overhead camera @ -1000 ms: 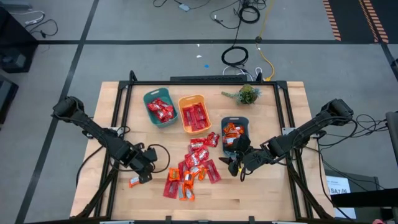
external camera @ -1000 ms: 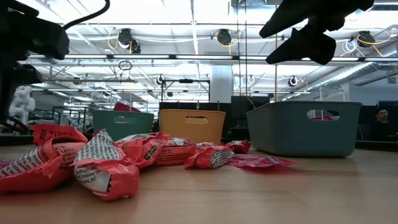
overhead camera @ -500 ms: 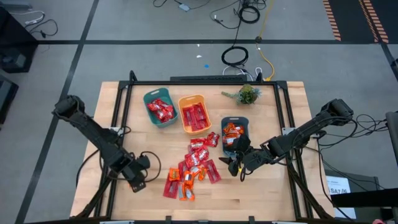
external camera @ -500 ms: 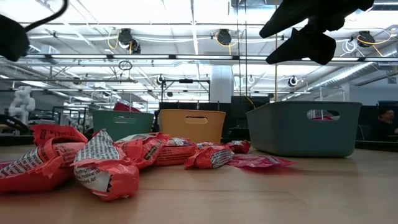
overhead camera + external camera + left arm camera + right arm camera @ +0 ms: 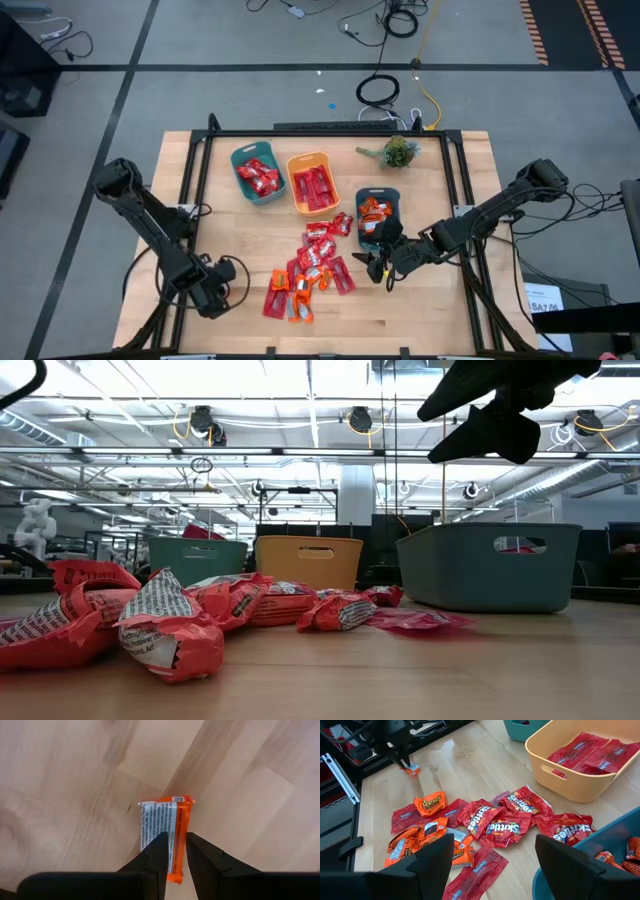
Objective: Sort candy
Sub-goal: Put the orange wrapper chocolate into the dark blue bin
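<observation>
A wooden table [image 5: 440, 310] held the candy pile [image 5: 312, 268]. Left of that pile, the left gripper [image 5: 172, 851] hung just over one orange candy [image 5: 165, 832]; the right gripper [image 5: 380, 262] hung spread apart, empty, at the pile's right.

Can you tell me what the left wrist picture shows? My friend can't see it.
The left gripper has its two dark fingers slightly apart above a small orange wrapped candy with a white printed back, lying on the pale wooden table.

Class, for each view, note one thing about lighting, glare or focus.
Low view: bright ceiling lights silhouette the right hand; nearest candy looks soft. Right wrist view: shiny candy wrappers show glare. Left wrist view: orange candy is evenly lit.
</observation>
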You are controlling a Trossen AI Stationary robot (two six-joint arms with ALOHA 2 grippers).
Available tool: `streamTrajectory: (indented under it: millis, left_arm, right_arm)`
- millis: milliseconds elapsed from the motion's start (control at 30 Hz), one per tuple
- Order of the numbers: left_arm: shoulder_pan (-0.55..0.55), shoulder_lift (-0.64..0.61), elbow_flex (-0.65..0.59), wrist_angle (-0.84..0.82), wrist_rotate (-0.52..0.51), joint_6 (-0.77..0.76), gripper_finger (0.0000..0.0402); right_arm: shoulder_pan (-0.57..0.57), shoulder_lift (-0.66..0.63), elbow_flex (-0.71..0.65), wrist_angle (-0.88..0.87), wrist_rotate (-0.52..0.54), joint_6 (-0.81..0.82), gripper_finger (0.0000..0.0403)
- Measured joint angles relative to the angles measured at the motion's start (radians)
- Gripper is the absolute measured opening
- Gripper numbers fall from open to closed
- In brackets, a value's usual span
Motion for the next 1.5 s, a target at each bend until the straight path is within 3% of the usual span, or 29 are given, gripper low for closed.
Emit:
streamTrajectory:
  millis: [200, 500, 733, 1100, 1500]
  left_arm:
    - [-0.013, 0.075, 0.008, 0.001, 0.0, 0.0, 0.0077]
    - [-0.015, 0.084, 0.006, 0.006, 0.003, 0.0, 0.0074]
    - [-0.014, 0.085, 0.003, 0.001, 0.008, 0.001, 0.0009]
    - [-0.016, 0.094, 0.092, -0.154, 0.01, 0.038, 0.0003]
    - [0.012, 0.09, 0.152, -0.179, -0.012, 0.064, 0.0002]
  right_arm:
    - [0.0, 0.0, 0.0, 0.0, 0.0, 0.0, 0.0272]
    - [0.0, 0.0, 0.0, 0.0, 0.0, 0.0, 0.0272]
    - [0.0, 0.0, 0.0, 0.0, 0.0, 0.0, 0.0272]
    - [0.0, 0.0, 0.0, 0.0, 0.0, 0.0, 0.0272]
    - [0.0, 0.0, 0.0, -0.001, 0.0, 0.0, 0.0272]
